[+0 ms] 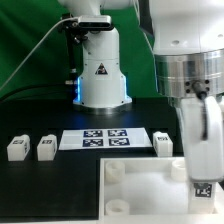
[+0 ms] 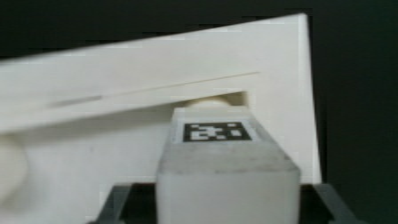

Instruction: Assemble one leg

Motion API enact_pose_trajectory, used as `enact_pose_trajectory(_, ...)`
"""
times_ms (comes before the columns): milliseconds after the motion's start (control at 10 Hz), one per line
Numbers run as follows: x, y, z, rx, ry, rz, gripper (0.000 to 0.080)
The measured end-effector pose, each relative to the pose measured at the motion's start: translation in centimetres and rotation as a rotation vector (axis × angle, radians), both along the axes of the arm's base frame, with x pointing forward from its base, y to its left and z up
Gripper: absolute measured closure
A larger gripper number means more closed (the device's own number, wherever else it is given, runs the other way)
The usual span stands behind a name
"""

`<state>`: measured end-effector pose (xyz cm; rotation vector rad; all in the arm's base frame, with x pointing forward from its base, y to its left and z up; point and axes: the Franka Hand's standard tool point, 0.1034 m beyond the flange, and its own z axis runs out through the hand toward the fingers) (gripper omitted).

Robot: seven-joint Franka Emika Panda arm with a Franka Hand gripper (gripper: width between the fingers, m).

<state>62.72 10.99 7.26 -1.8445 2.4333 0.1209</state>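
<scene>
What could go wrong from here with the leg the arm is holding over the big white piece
1. The leg sits just short of the round corner socket; if misaligned, it may jam on the rim.
2. The gripper hides the leg's upper part in the exterior view, so tilt is hard to judge.
3. Pushing down might shift the tabletop.

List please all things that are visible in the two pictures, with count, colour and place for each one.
leg held in the tool: one, white with a black-and-white tag, over the tray-like piece near a corner socket.
legs on the table: three, white; two at the exterior view's left of the marker board, one at its right.
tray-like piece: one, white, front of the table, round corner sockets.
marker board: one, white with black tags, flat in the table's middle.
table: one, black.
robot base: one, white, behind the marker board.
tool: one, shut on the held leg.
</scene>
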Motion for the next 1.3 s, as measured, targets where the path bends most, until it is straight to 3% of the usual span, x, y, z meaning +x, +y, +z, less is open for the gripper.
enact_pose_trajectory(500, -0.2, -0.2, 0.0, -0.018, 0.010, -0.087, 0.0504)
enact_pose_trajectory(600, -0.2, -0.1, 0.0, -0.019, 0.008, -0.069, 0.0322)
enact_pose_trajectory(700, -0.2, -0.1, 0.0, -0.019, 0.008, -0.068, 0.0209)
enact_pose_trajectory(900, -1.1, 1.2, 0.5, -0.016, 0.000, -0.051, 0.0163)
enact_pose_trajectory(1200, -2.0, 3.5, 3.0, 0.011, 0.002, -0.035, 0.0150)
enact_pose_trajectory(1300, -2.0, 3.3, 2.6, 0.007, 0.001, -0.022, 0.0150)
